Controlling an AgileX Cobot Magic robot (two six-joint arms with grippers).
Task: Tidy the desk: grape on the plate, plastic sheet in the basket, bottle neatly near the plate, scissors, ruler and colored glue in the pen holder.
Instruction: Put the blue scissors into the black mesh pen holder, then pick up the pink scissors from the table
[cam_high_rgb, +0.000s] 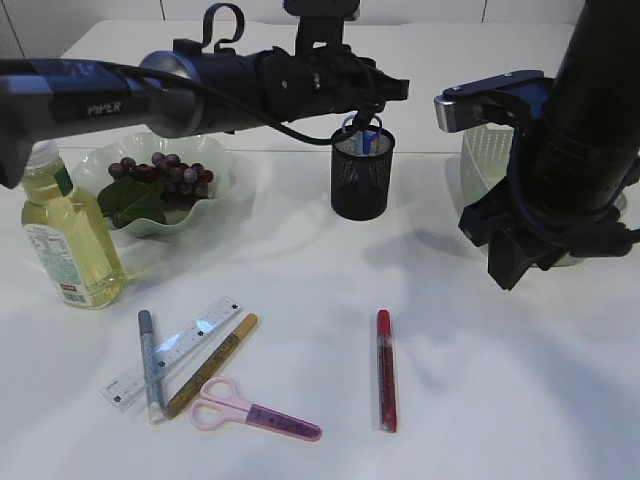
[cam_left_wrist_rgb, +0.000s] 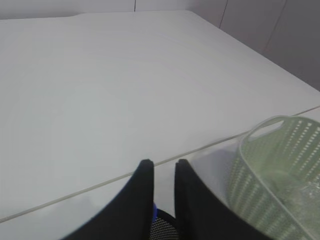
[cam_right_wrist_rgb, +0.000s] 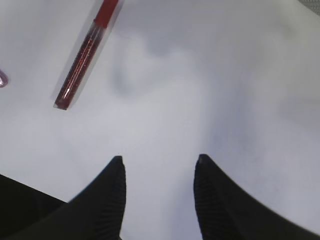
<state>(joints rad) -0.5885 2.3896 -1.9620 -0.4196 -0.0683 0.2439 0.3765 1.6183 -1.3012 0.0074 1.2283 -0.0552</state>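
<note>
My left gripper (cam_high_rgb: 366, 125) hangs over the black mesh pen holder (cam_high_rgb: 362, 180), its fingers a narrow gap apart with nothing between the tips. A blue pair of scissors (cam_high_rgb: 371, 143) stands in the holder just below; its top shows beside the left finger (cam_left_wrist_rgb: 155, 212). My right gripper (cam_right_wrist_rgb: 159, 162) is open and empty above the table, with the red glue (cam_right_wrist_rgb: 82, 62) lying off to its upper left. The grapes (cam_high_rgb: 165, 172) rest on the green plate (cam_high_rgb: 225, 160). Beside the plate stands the bottle (cam_high_rgb: 68, 240). Ruler (cam_high_rgb: 175, 350), silver glue (cam_high_rgb: 150, 365), gold glue (cam_high_rgb: 212, 365) and pink scissors (cam_high_rgb: 255, 412) lie together at the front.
The green basket (cam_left_wrist_rgb: 280, 165) stands to the right of the pen holder, partly behind my right arm in the exterior view. Something translucent and crinkled lies inside it; whether that is the plastic sheet I cannot tell. The red glue (cam_high_rgb: 386, 370) lies alone at front centre.
</note>
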